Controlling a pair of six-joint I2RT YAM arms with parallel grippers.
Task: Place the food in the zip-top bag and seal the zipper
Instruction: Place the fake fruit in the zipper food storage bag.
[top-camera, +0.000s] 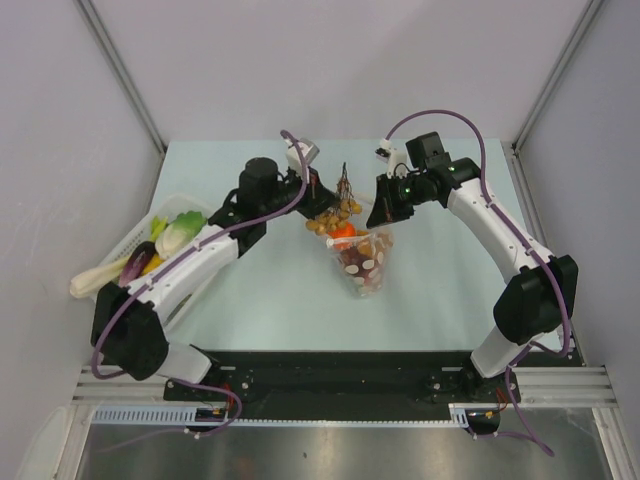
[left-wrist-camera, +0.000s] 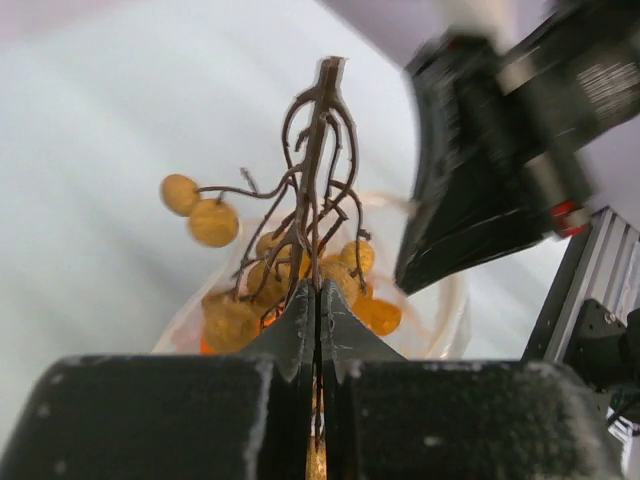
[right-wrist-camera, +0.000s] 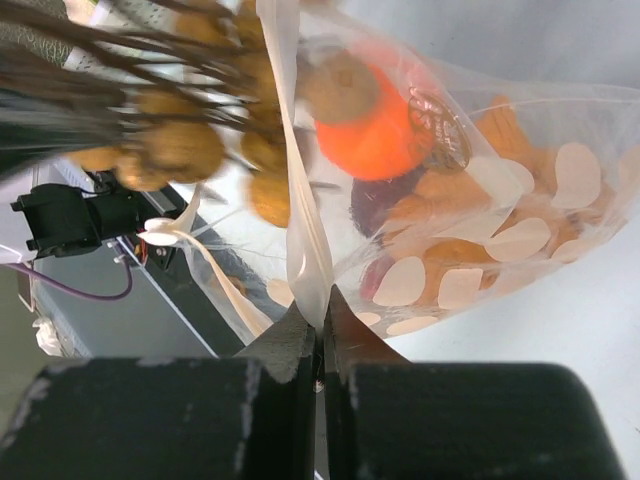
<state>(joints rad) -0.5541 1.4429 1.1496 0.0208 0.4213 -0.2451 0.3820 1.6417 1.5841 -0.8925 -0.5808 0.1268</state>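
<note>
Since the view from above takes in most, notes start there: the table (top-camera: 270, 290) carries a white tray (top-camera: 140, 228) at its left edge, with several vegetables (top-camera: 180, 232) in it. Near table centre the zip-top bag (top-camera: 365, 268) hangs mouth-up between the two arms, already part-filled; an orange piece (right-wrist-camera: 375, 130) sits uppermost among dark and tan items.

Right gripper (right-wrist-camera: 320, 305): fully closed, pinching the bag's rim and holding the mouth open. Left gripper (left-wrist-camera: 318, 300): fully closed on the brown stem of a tan berry cluster (top-camera: 335, 216), poised at the mouth.

Step judged: loading food; sealing not begun. Next move likely calls for lowering the cluster until its stray berries clear the rim, then releasing.

Unclear: whether the lowest berries are inside or outside the film; whether the bag's bottom touches the table. The zipper (right-wrist-camera: 300, 215) shows only as a whitish strip running into the right fingers.
</note>
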